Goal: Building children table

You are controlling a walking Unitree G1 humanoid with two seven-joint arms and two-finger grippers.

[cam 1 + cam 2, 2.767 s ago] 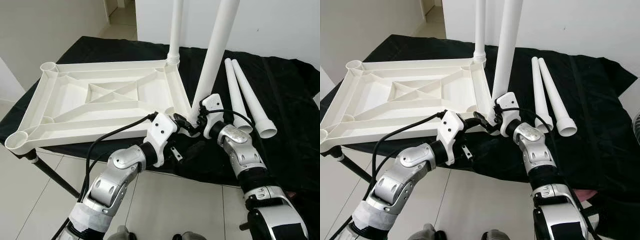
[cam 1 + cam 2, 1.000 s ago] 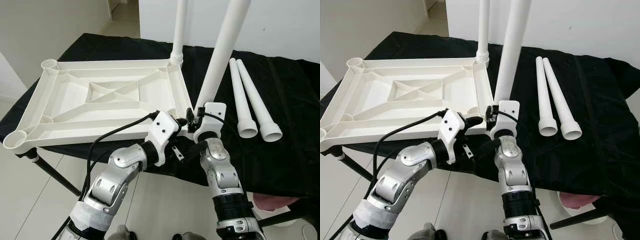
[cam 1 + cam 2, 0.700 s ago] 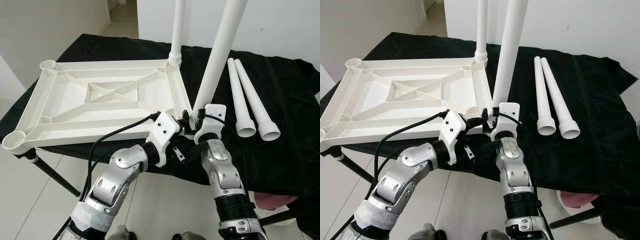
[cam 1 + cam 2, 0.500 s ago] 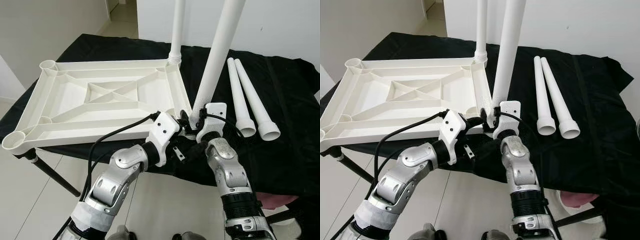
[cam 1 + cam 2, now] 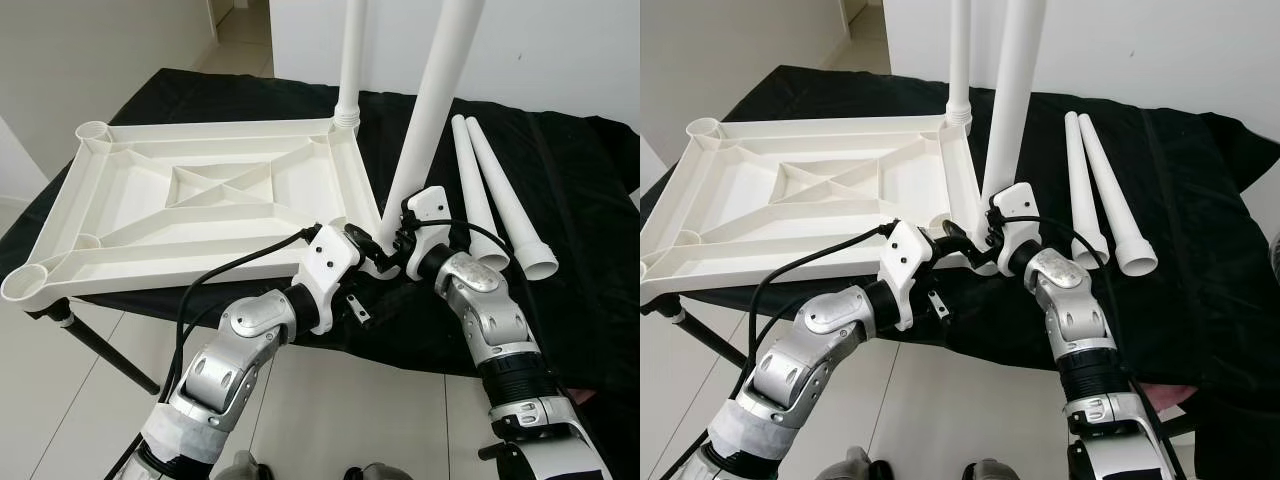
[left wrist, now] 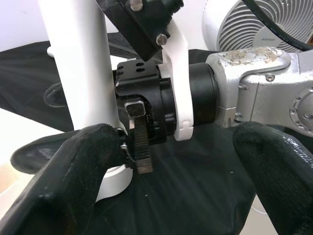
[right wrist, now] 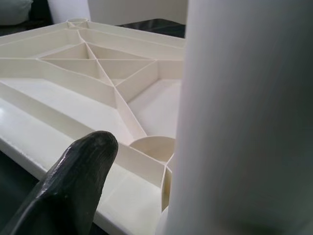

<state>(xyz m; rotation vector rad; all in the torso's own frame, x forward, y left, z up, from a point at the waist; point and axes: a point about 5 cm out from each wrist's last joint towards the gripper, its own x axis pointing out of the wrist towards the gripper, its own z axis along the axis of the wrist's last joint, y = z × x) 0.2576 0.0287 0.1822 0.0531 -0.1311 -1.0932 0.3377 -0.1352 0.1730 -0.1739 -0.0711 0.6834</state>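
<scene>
- the white top [image 5: 200,195] lies upside down on a black cloth [image 5: 580,230], its near left corner hanging past the cloth's near edge.
- one leg [image 5: 350,60] stands upright in the far right corner socket.
- a second leg [image 5: 432,110] rises from the near right corner, leaning a little to the right, so it looks not fully seated.
- the right gripper [image 5: 398,238] is open around the base of this second leg; in its wrist view one black finger [image 7: 68,191] sits just beside the white tube.
- the left gripper [image 5: 368,252] is at the same corner, just beside the right one; its wrist view shows its fingers [image 6: 58,181] spread wide, with the leg's base and the right gripper's body between them, gripping nothing.
- two spare legs [image 5: 495,200] lie side by side on the cloth at the right, well apart from the top.
- the two left sockets [image 5: 95,132] are empty.
- risk: pushing the tilted leg down may jam or cross its thread rather than seat it.
- risk: force at this corner may tip or slide the top off the cloth.
- risk: the two grippers are crowded and may knock each other, shifting the leg.
</scene>
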